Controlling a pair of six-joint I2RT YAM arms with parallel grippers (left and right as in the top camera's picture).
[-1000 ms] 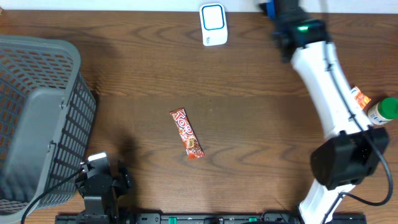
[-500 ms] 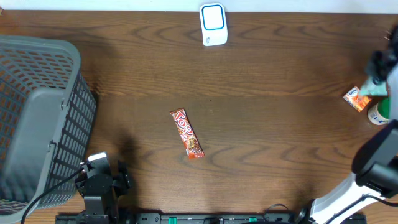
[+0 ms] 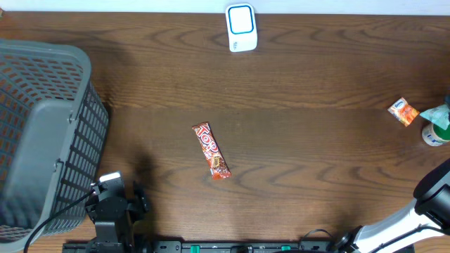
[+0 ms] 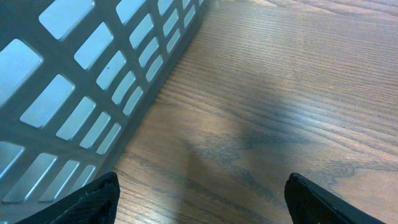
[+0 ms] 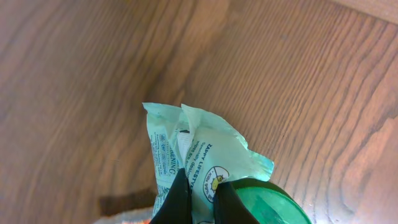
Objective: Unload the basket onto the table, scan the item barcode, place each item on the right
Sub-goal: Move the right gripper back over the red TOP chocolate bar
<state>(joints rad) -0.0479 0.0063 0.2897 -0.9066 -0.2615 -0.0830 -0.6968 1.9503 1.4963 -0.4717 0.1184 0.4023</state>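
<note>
Right claw (image 5: 198,183) is pinched shut on a pale green packet (image 5: 205,146) at the right side, just above a green-capped bottle (image 5: 267,202), so the pick-up looks done and the next move calls for letting it go here, beside the orange packet.

I count one grey basket (image 3: 88,140), one white scanner (image 3: 240,27), one red candy bar (image 3: 211,150), one small orange packet (image 3: 403,112), one pale green packet (image 5: 199,152) and, half cut off at the edge of my view, seemingly one green-capped bottle (image 3: 434,135).
</note>
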